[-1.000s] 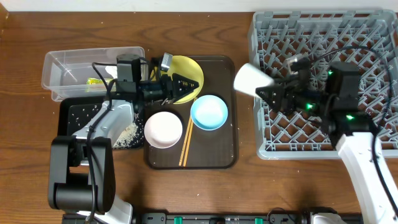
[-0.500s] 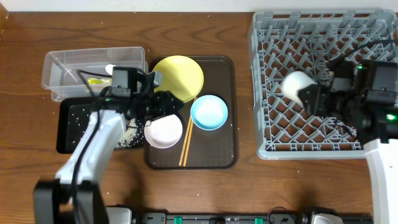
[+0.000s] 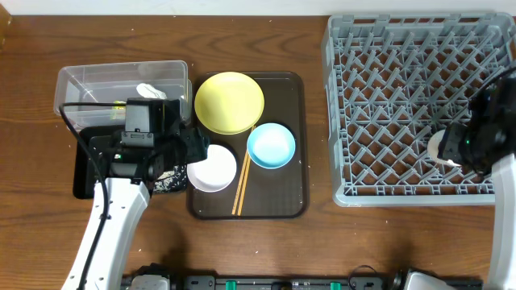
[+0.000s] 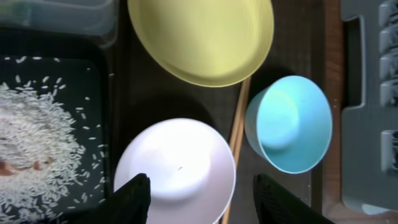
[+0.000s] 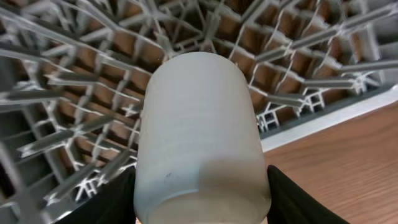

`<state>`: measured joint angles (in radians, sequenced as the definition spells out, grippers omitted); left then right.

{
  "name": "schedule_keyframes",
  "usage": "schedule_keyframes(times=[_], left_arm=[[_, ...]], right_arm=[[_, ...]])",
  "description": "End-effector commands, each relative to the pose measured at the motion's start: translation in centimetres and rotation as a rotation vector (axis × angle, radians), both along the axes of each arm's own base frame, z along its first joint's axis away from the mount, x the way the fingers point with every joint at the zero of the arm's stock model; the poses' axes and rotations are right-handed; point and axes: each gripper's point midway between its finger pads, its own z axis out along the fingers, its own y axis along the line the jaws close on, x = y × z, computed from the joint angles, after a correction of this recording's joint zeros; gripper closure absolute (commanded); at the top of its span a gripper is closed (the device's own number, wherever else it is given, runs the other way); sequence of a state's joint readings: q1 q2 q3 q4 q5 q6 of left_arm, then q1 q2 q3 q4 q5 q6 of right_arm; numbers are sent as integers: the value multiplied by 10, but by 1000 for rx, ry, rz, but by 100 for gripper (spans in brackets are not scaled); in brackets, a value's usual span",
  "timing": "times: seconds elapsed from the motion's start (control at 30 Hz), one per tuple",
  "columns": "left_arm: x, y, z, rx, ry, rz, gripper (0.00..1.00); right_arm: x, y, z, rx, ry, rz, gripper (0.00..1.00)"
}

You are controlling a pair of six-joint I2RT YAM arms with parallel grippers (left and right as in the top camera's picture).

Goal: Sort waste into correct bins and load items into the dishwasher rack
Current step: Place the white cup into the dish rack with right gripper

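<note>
The whole worktop [image 3: 161,32] is being viewed straight down from the fixed overhead camera. The white bowl [image 4: 175,163], blue bowl [image 4: 289,124] and yellow plate [image 4: 202,37] are being looked down on closely from the left wrist, and are being shared with the overhead view. The cup [image 5: 199,143] and rack [image 5: 323,117] are being framed at close range from the right wrist.

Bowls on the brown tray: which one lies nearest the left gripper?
The white bowl, right below the open left gripper; the light blue bowl lies beyond the chopsticks.
</note>
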<state>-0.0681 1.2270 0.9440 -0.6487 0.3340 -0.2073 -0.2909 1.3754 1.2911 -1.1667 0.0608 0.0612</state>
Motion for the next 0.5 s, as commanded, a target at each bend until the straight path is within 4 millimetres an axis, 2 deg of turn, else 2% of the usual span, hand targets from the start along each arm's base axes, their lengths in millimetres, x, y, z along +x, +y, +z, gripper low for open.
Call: schedule_keyframes(times=[0.0,0.2,0.33,0.37,0.4,0.47], left_arm=[[2,6,2,35,-15,7,44],[2,6,2,35,-15,7,44],[2,6,2,35,-15,7,44],[2,6,2,35,-15,7,44],[2,6,2,35,-15,7,44],[2,6,2,35,-14,7,44]], right_arm=[[4,-9,-13,-5,54,-28,84],[16,-4,-43,61,119,-16,84],[18,-3,-54,78,151,-15,80],[18,-2,-55,89,153,-13,73],[19,0,-56,101,152,-10,60],[21,6,-56,133,142,-2,17]])
